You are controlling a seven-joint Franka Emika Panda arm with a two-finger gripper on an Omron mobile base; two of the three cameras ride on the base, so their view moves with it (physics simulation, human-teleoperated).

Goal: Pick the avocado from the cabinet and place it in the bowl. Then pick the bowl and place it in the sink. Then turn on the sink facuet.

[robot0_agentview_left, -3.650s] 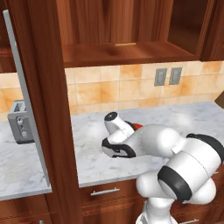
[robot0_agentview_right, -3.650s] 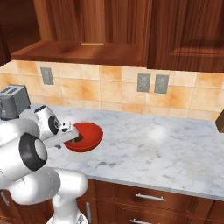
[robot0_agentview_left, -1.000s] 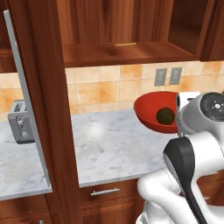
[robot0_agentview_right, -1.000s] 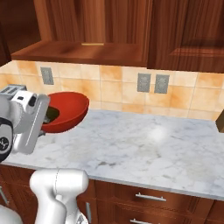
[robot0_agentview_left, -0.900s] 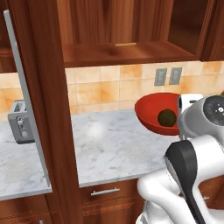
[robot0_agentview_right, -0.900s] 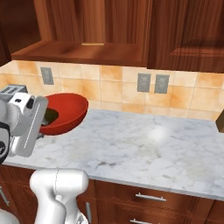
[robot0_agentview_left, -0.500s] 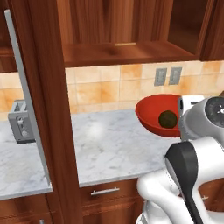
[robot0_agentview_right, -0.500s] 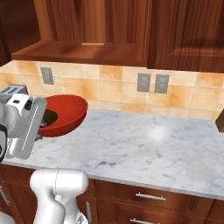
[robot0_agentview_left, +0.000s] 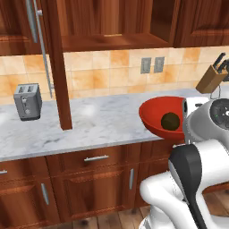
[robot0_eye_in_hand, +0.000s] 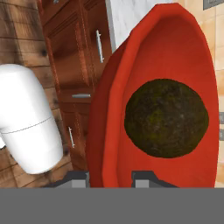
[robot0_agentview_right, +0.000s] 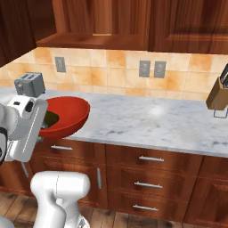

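Observation:
The glossy red bowl [robot0_agentview_left: 154,117] hangs in the air over the counter's front edge, beside my white hand. My gripper [robot0_eye_in_hand: 111,177] is shut on its rim, with one fingertip [robot0_eye_in_hand: 74,178] outside the wall and the other inside. The dark olive avocado [robot0_eye_in_hand: 166,118] lies in the bowl's bottom, and it is visible as a dark ball [robot0_agentview_left: 170,120] in the left base view. In the right base view the bowl [robot0_agentview_right: 67,113] sits at the left, level with the counter. The wooden cabinet [robot0_agentview_left: 112,42] stands open above, its door [robot0_agentview_left: 56,67] swung out. The sink and faucet are out of view.
A grey toaster [robot0_agentview_left: 27,100] stands on the marble counter [robot0_agentview_right: 147,118] at the left. A knife block [robot0_agentview_right: 220,95] stands at the right end. Wall outlets [robot0_agentview_right: 151,69] sit on the tiled backsplash. Wooden drawers [robot0_agentview_right: 151,171] with short handles line the front below.
The whole picture has shifted, so the base has moved; the knife block has come into view. Since 3.6 s ago the bowl with the avocado was lifted off the counter and stays in my grip.

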